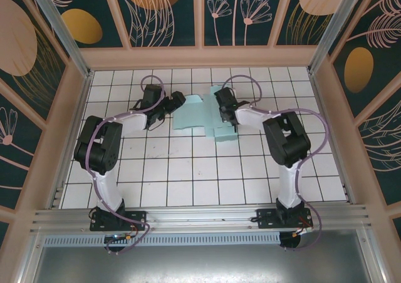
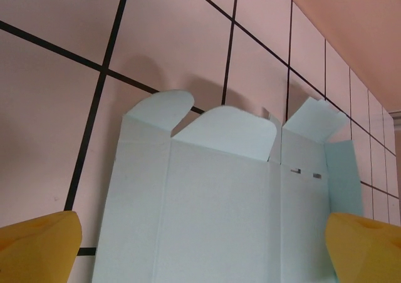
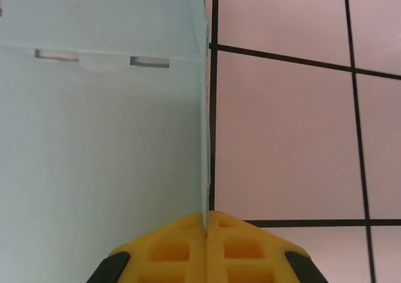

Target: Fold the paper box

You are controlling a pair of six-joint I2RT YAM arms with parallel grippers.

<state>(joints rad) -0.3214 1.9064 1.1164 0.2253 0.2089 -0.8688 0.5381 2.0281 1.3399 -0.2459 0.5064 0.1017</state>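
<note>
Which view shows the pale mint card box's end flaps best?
Left wrist: the pale mint card box is close, its rounded flaps plain. Top external shows it small and distant; right wrist, one panel with two slots.

White square-tiled tabletop w/ black grout lines point(image 1: 188, 170) sits inside a peach wooden frame point(image 1: 200, 56), w/ dark-teal wall panels w/ pale leaf & flower prints point(image 1: 169, 14) at back & both sides, & a silver aluminium rail point(image 1: 200, 217) along the near edge.
</note>
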